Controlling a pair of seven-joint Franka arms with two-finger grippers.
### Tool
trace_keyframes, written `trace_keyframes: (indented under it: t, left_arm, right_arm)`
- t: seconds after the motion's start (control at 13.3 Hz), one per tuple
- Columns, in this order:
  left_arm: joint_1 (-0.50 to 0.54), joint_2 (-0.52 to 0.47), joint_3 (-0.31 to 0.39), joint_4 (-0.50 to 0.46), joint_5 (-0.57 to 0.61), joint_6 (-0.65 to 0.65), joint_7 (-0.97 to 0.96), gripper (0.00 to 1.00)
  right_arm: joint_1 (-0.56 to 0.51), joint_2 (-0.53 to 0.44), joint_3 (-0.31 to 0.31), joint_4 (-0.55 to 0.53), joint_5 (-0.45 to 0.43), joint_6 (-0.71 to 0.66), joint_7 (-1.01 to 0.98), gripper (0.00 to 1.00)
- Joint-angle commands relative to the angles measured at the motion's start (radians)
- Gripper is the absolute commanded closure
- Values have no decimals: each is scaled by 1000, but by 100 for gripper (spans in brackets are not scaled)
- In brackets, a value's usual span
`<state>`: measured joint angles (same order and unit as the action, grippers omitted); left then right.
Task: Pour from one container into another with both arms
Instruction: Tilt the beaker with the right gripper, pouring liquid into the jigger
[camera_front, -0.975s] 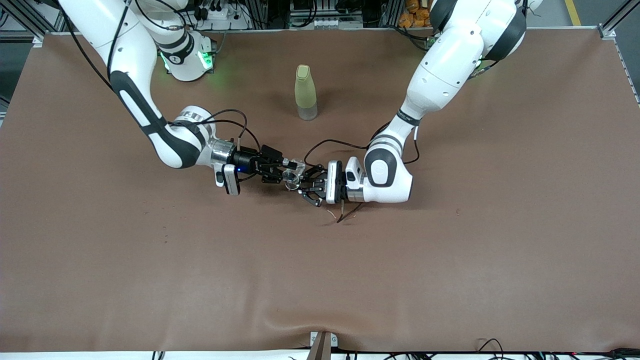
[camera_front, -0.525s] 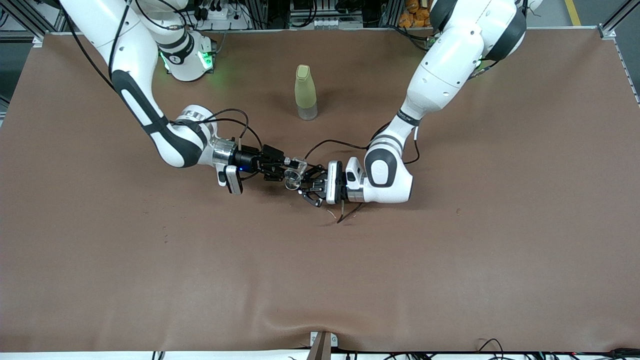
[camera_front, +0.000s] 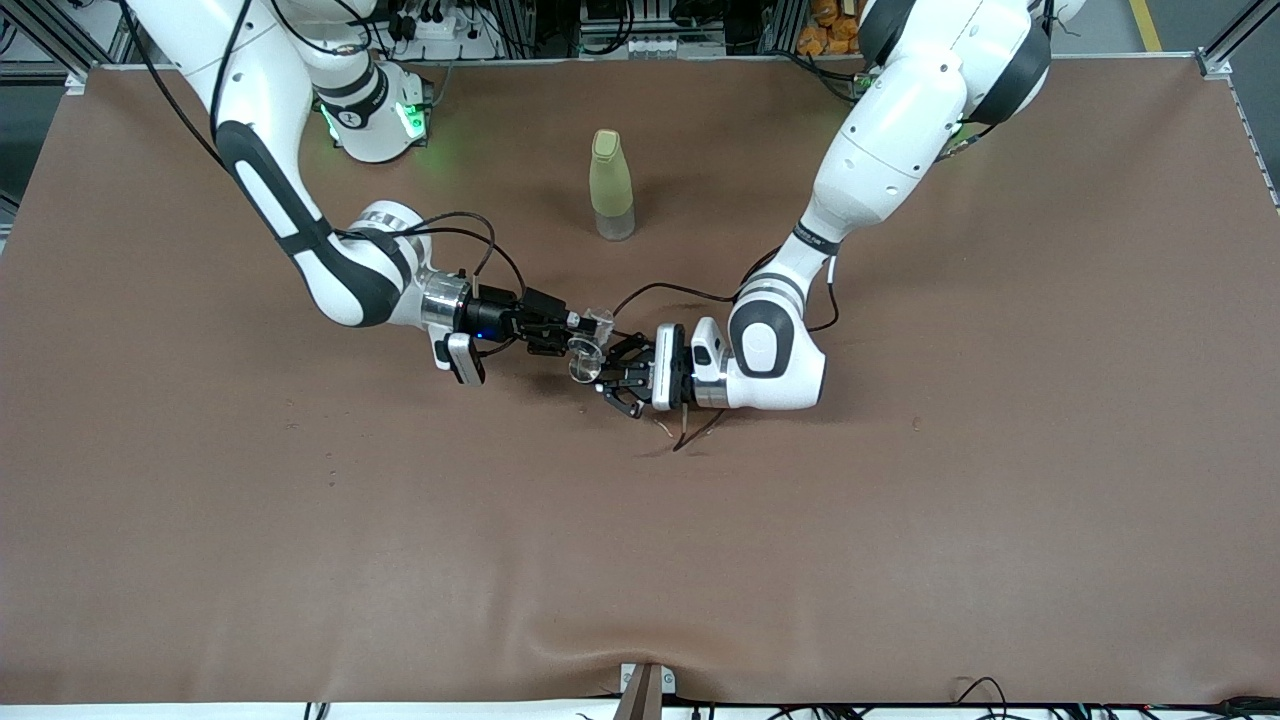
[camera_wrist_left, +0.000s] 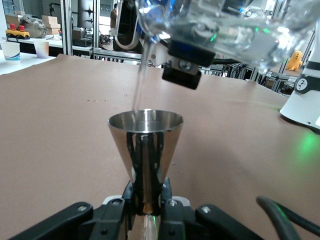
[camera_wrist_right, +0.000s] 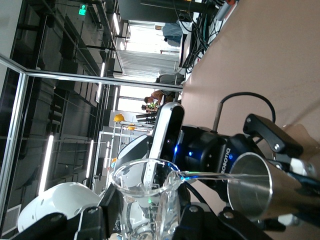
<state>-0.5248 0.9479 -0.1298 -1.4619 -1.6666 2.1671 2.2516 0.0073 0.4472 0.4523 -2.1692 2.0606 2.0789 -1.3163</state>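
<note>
One thin stream runs from glass cup (camera_wrist_right: 150, 195) into steel jigger (camera_wrist_left: 145, 145).

glass cup (camera_front: 598, 322): clear, tipped, stream leaving lip | steel jigger (camera_front: 584, 361): upright, beneath, catching it

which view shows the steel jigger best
The left wrist view: the jigger fills the middle, upright in the left gripper, a thin stream falling into its mouth. The right wrist view shows its side and open mouth. The front view shows a tiny glint between the grippers.
</note>
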Motion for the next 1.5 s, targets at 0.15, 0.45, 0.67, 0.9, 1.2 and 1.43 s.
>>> trace_keyframes:
  t: [0.15, 0.45, 0.67, 0.9, 1.2, 1.43]
  left_arm:
    - [-7, 17, 9, 37, -15, 7, 71, 100]
    - [-7, 23, 7, 47, -18, 7, 94, 100]
    - [-9, 29, 6, 51, -31, 7, 98, 100]
    - [-9, 31, 6, 49, -45, 7, 98, 100]
    - [-9, 31, 6, 48, -53, 7, 98, 100]
    - [-9, 32, 6, 46, -58, 7, 98, 100]
  right_arm:
    - [17, -36, -4, -23, 27, 9, 107, 92]
    - [17, -36, -4, -14, 26, 9, 195, 92]
    - [16, -36, -4, -14, 26, 4, 253, 93]
    - [14, -38, -4, -14, 26, 3, 324, 93]
    - [11, -35, -6, -12, 26, 0, 385, 94]
    - [10, -24, -6, -14, 26, 0, 394, 97]
